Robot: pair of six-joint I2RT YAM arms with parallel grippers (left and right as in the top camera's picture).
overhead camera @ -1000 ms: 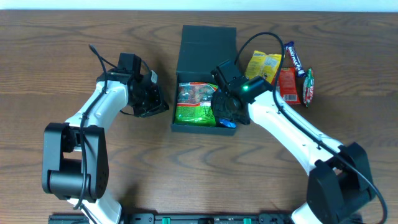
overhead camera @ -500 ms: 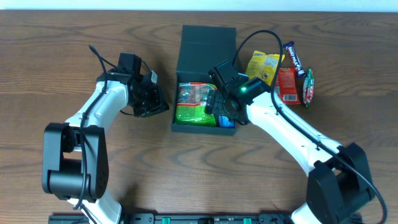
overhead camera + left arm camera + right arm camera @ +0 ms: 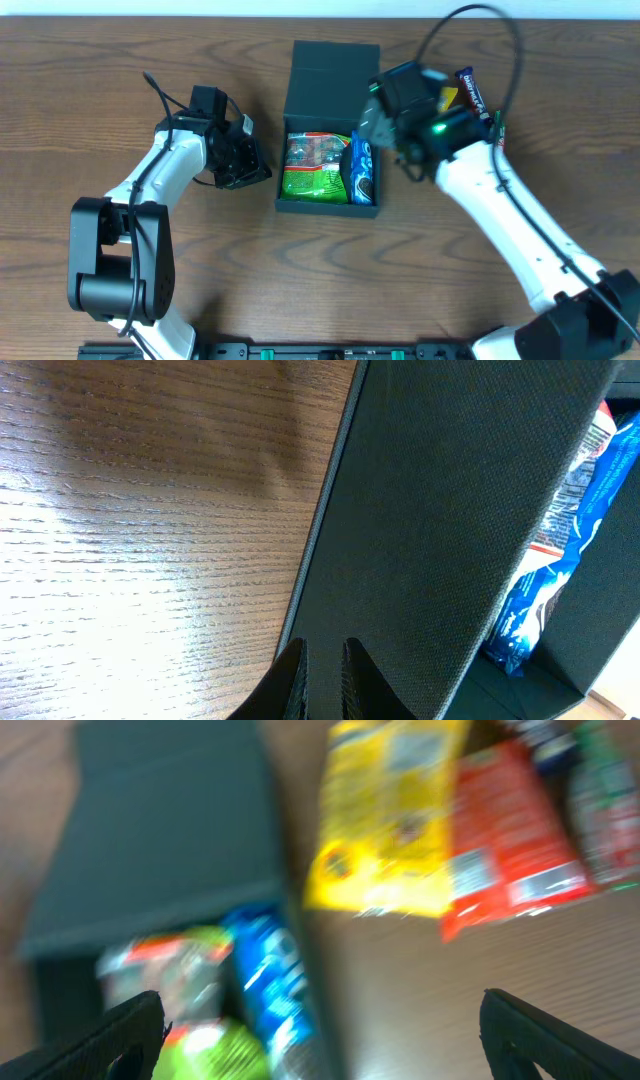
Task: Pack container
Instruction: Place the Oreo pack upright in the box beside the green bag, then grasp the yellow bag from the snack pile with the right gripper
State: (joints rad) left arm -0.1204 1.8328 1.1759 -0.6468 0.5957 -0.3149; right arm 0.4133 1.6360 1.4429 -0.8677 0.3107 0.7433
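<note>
The container [image 3: 333,68] sits mid-table [image 3: 300,280], its lid flap laid back toward the far edge. A green packet [image 3: 312,168] and a blue packet [image 3: 361,172] fill its floor. The left claw [image 3: 255,168], pinched closed on nothing, stands just beside its left wall. The right claw [image 3: 320,1030], spread wide and empty, hovers over the right rim. A yellow packet [image 3: 390,820] and a red packet [image 3: 505,840] crowd that side. Bare table runs along the front wall.

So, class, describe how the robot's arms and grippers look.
White links, black joints on left arm and right arm. Black left gripper and right gripper. A green light glows by the right wrist; a black cable loops above it.
</note>
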